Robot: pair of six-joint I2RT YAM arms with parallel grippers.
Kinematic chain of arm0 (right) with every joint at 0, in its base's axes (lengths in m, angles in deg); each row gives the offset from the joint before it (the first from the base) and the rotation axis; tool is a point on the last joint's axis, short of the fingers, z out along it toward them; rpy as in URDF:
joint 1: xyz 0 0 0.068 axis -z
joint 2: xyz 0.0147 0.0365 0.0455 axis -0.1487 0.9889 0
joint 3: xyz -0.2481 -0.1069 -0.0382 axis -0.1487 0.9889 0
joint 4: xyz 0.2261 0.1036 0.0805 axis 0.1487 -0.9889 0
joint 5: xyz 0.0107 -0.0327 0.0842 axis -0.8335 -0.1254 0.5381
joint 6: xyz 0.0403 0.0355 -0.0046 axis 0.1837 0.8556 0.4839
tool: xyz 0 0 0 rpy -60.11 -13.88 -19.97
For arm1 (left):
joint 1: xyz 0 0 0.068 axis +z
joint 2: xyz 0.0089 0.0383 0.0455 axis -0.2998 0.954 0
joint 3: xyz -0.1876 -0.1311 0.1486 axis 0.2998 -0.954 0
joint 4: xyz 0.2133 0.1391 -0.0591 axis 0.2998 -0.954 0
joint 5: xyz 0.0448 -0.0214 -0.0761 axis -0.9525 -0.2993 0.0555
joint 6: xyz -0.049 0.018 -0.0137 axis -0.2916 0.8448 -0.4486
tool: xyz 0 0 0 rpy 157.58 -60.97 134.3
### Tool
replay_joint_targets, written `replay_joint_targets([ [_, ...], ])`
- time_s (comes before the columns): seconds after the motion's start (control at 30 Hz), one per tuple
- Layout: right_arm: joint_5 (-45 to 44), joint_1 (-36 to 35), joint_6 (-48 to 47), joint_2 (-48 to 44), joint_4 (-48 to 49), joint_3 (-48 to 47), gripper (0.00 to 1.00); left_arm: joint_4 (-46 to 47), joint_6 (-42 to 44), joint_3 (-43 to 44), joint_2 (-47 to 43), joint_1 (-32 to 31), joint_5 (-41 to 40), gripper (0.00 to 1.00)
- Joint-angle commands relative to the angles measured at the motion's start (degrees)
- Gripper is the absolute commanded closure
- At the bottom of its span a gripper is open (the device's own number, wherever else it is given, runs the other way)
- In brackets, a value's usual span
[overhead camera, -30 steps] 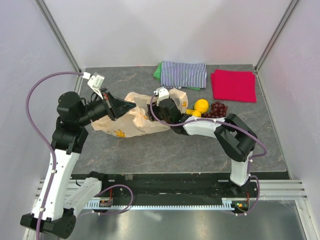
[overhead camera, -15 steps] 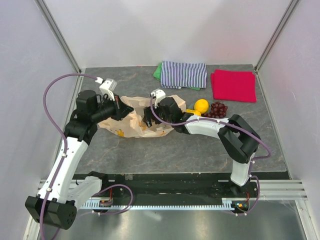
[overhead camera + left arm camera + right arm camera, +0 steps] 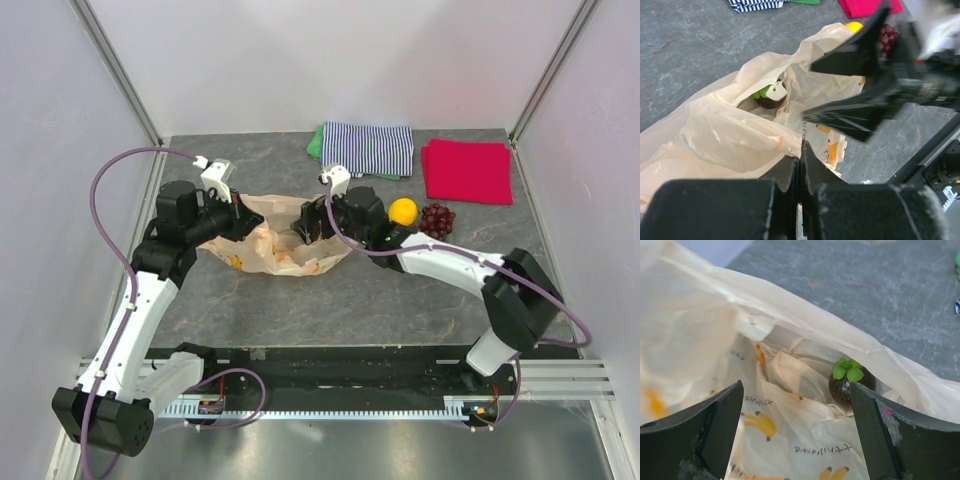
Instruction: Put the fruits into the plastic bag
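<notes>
Pinching a fold of the plastic bag point(image 3: 270, 250) between fully closed fingers, the left gripper point(image 3: 800, 150) is seen at the bag's nine o'clock edge in the top view. The right gripper point(image 3: 796, 385) is held spread wide over the bag's mouth, at about one o'clock of the bag, and nothing is gripped between its two fingers.

One fruit is counted inside the bag: a dark round fruit point(image 3: 849, 384) crowned with green leaves, lying on the crumpled film close to the right-hand finger in the right wrist view. Three fruits are counted outside on the table point(image 3: 350, 300): one yellow fruit, mostly hidden behind the right gripper, one yellow lemon point(image 3: 403, 211), found at three o'clock of the bag, and one purple grape bunch point(image 3: 437, 218), set just beside the lemon at its three o'clock. Whether the lemon and the grapes touch cannot be told.

Two folded cloths are laid at the table's far edge: one striped cloth point(image 3: 370, 150) near twelve o'clock and one red cloth point(image 3: 467, 170) at its three o'clock. One green item point(image 3: 316, 145) is partly covered at the striped cloth's nine o'clock side.
</notes>
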Motion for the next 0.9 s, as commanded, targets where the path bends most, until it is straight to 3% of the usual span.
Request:
replay_joint_targets([
  [0.0, 5.62, 0.14, -4.34, -8.82, 5.28, 5.01, 0.07, -0.71, 4.9, 1.58, 1.29, 0.48, -2.39, 0.98],
  [0.1, 5.72, 1.1, -5.23, -15.49, 3.62, 8.18, 0.06, -1.51, 5.08, 2.11, 2.17, 0.57, -4.24, 0.99],
  [0.23, -4.37, 4.7, -3.13, -21.41, -5.42, 8.19, 0.08, -1.42, 5.17, 0.88, 2.44, 0.83, -5.03, 0.98],
  [0.37, -21.92, 11.03, 3.45, -21.16, -21.32, 7.57, 0.09, -1.59, 5.43, -0.61, 1.65, 0.92, -6.96, 0.98],
  [0.5, -24.07, 18.5, 11.28, -22.29, -31.27, 8.79, 0.07, -1.68, 5.43, -1.32, 1.64, 0.92, -7.32, 0.98],
  [0.67, -29.52, 20.35, 17.69, -28.08, -37.6, 10.64, 0.02, -1.68, 5.34, -1.23, 1.91, 0.92, -7.14, 0.99],
  [0.87, -31.72, 24.57, 22.44, -28.1, -45.25, 9.68, 0.02, -1.77, 5.08, -1.58, 1.65, 0.92, -6.97, 0.98],
])
